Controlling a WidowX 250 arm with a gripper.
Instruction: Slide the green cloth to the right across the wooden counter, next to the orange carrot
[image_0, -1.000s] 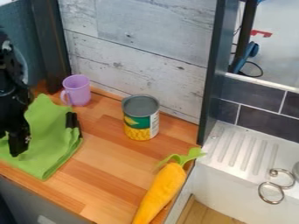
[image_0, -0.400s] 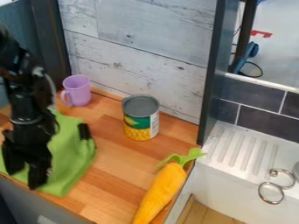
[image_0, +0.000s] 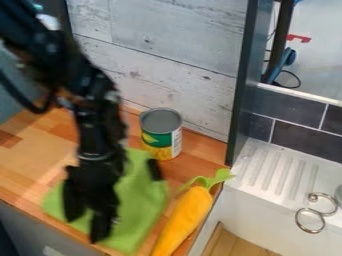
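In the camera view, the black gripper (image_0: 85, 229) hangs in front of the can (image_0: 161, 125) and to its left, above the green cloth (image_0: 143, 200). Its fingers stand wide apart, with green showing between them, probably so they can press on or straddle the fabric; whether the tips touch it is hard to tell. The cloth lies fairly flat in front of the can, its far corner near the can's base, a dark strip (image_0: 155, 170) along its edge. The can stands upright by the wall panel (image_0: 187, 60), stable on its flat base. The plush carrot (image_0: 186, 215), too round to stand, lies in front of the can and rightward, beside the cloth.
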